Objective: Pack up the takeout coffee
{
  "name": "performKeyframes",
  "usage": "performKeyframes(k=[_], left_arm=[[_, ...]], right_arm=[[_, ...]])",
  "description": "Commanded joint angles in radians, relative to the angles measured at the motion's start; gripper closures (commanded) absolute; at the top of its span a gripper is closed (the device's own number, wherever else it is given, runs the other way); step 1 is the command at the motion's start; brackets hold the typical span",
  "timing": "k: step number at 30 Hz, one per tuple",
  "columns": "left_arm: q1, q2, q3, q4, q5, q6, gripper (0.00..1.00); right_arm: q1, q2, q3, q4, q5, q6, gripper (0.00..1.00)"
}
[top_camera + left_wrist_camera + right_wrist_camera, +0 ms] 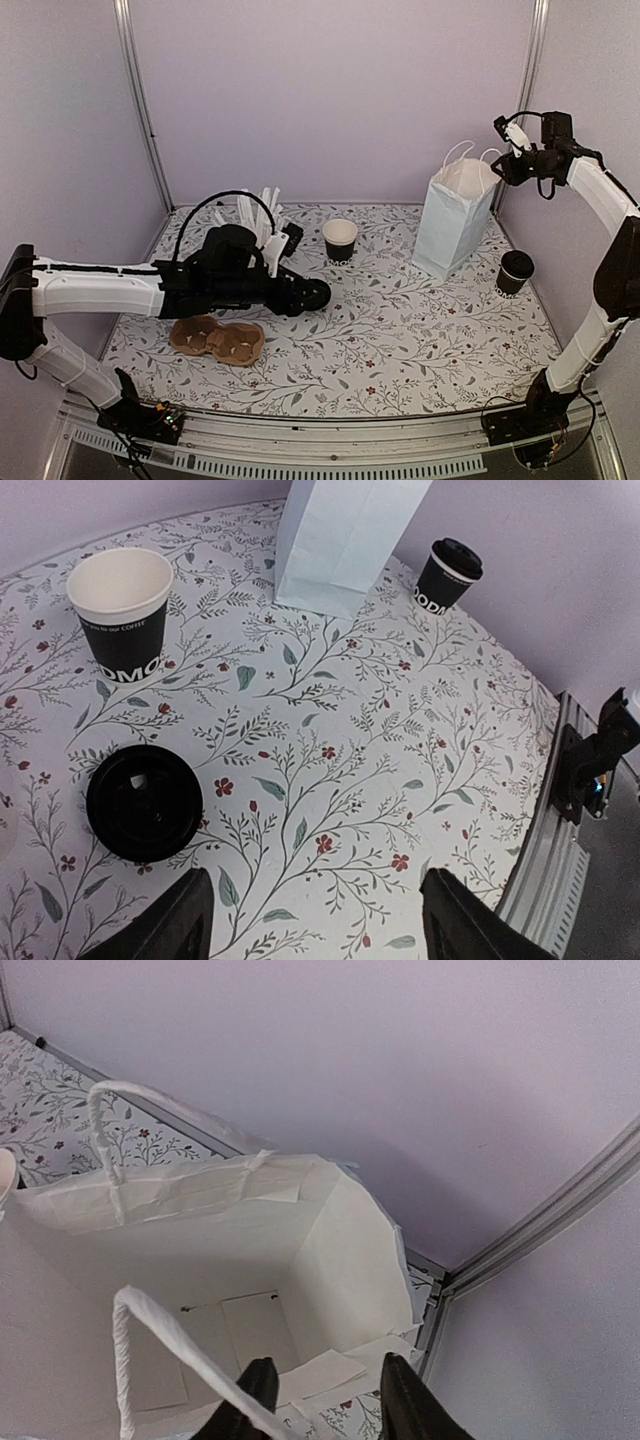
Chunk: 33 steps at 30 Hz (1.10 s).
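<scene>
my left gripper [322, 925] hangs low over the floral-print table cover [400, 780], fingers spread wide with nothing between them. just ahead of it lies a flat round black plastic lid [143, 802]. beyond that stands an open small black paper cup [122, 610], cream inside. my right gripper [325, 1405] sits above the open mouth of the tall pale blue paper bag [340, 1250], jaws parted with a paper handle between them. a second black paper cup [515, 272], lidded, stands on the table just right of the bag. a brown cardboard cup carrier [217, 339] lies near my left arm.
</scene>
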Motion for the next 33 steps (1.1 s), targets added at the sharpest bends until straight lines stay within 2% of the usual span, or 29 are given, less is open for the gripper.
performKeyframes(k=[1,3,7,12,18,24,30,33], left_arm=[[0.009,-0.024,-0.025,0.004,-0.016,0.0,0.26],[0.009,-0.031,-0.029,0.004,-0.02,0.0,0.26],[0.011,-0.04,-0.034,0.0,-0.03,0.006,0.26],[0.023,-0.041,-0.016,-0.042,-0.05,0.02,0.26],[0.041,-0.058,0.016,-0.212,-0.123,0.034,0.26],[0.069,-0.041,0.084,-0.492,-0.261,0.05,0.25],[0.085,-0.085,0.08,-0.655,-0.291,0.046,0.24],[0.087,-0.122,0.058,-0.692,-0.291,0.047,0.17]], right_arm=[[0.004,0.012,0.011,0.039,-0.122,-0.017,0.74],[0.005,0.001,0.006,0.026,-0.179,-0.016,0.89],[0.043,-0.057,-0.041,0.013,-0.232,-0.031,1.0],[0.136,-0.135,-0.079,-0.047,-0.301,-0.052,1.0],[0.192,-0.223,-0.111,-0.09,-0.387,-0.031,1.0],[0.232,-0.291,-0.157,-0.18,-0.554,-0.098,1.0],[0.358,-0.345,-0.226,-0.239,-0.57,-0.17,1.0],[0.425,-0.365,-0.243,-0.257,-0.572,-0.179,1.0]])
